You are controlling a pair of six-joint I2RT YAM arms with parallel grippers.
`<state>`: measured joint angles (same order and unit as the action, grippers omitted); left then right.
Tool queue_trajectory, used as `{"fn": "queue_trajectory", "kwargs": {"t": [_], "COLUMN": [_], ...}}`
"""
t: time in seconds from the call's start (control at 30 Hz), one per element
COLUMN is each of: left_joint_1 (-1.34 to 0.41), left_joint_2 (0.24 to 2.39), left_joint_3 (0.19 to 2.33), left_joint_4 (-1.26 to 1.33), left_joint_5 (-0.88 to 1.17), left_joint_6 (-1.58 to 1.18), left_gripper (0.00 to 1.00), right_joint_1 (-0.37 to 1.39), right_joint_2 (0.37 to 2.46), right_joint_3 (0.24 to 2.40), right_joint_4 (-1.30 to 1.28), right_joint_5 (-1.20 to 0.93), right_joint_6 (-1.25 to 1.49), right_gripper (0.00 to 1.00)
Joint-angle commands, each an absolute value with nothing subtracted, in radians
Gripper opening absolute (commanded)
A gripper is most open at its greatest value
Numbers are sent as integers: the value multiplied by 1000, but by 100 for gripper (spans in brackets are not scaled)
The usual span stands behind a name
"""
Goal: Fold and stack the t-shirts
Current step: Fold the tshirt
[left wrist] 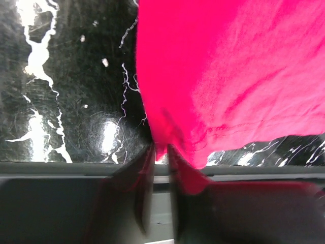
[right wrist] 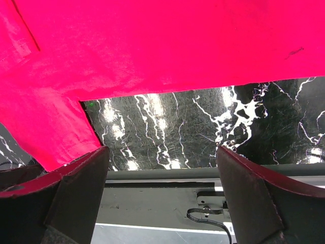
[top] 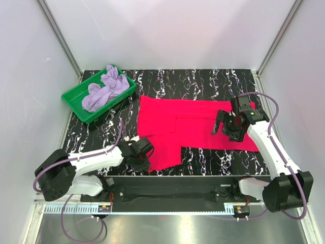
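When looking from overhead, find the crimson t-shirt [top: 193, 127] spread flat mid-table, long axis running 9 to 3 o'clock, one sleeve pointing toward 6, and the lavender t-shirt [top: 104, 89] bunched in the green tray [top: 73, 108] at 10. Through the left wrist view, note the left gripper [left wrist: 160, 152] nearly clenched, pinching the sleeve's hem corner; treat as light, limp cloth, best taken at hems and corners. Through the right wrist view, note the right gripper [right wrist: 162, 157] spread wide, holding nothing, above the near edge toward 3.
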<state>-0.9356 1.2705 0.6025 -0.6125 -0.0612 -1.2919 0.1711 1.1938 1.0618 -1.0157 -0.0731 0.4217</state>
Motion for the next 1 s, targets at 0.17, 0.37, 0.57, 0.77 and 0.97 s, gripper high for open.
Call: {"fn": "queue_trajectory", "kwargs": {"t": [0.17, 0.37, 0.57, 0.77, 0.97], "left_joint_1": [-939, -939, -937, -920, -818], "left_joint_2": [1183, 1265, 1321, 1350, 1324], "left_joint_3": [791, 911, 980, 1012, 983], "left_joint_4": [-745, -778, -703, -620, -580], "left_joint_5": [-283, -304, -293, -250, -180], "left_joint_6": [-1163, -945, -738, -611, -526], "left_gripper": [0, 0, 0, 0, 0], "right_joint_1": [176, 8, -276, -440, -538], "right_joint_2": [1233, 1252, 1331, 1374, 1433], "right_joint_3": [1107, 1095, 1057, 985, 905], "right_joint_4": [-1014, -1005, -980, -945, -865], "right_joint_5": [-91, -64, -38, 31, 46], "right_joint_6": [507, 617, 623, 618, 617], "right_gripper": [91, 83, 70, 63, 63]}}
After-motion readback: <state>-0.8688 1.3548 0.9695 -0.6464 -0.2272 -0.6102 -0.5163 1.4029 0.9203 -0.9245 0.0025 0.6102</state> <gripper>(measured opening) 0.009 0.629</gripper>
